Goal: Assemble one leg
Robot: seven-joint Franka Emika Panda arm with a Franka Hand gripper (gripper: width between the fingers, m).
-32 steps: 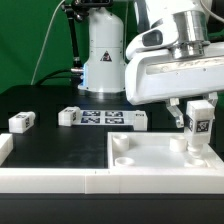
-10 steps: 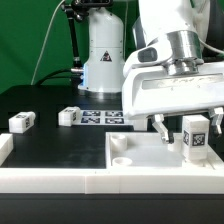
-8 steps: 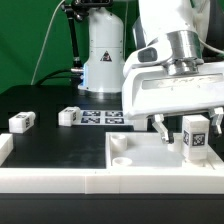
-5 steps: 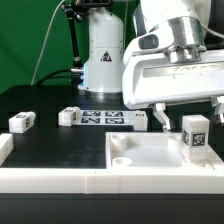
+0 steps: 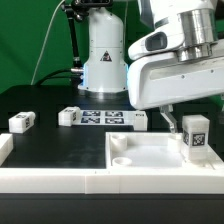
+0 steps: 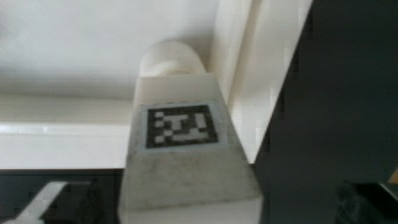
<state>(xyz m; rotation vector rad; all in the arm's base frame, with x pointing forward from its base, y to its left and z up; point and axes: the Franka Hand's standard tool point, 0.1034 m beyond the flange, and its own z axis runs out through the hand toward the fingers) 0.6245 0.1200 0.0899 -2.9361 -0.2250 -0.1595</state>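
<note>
The leg (image 5: pixel 195 136) stands upright at the panel's (image 5: pixel 140 152) far corner on the exterior view's right. It looks seated in its socket, though I can't tell whether it is turned fully home, and a spare leg (image 5: pixel 22 121) lies loose on the bench (image 5: pixel 60 148) to the left. The pincer (image 5: pixel 194 110) hangs just above the leg, tilted off straight down, jaws spread and holding nothing, with one finger (image 5: pixel 170 120) clear of its side.

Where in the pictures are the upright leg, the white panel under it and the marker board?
the upright leg (image 5: pixel 195 134): exterior view, on its tagged front face.
the white panel (image 5: pixel 153 151): exterior view, on its bare top surface.
the marker board (image 5: pixel 110 118): exterior view, on the middle of its top.
</note>
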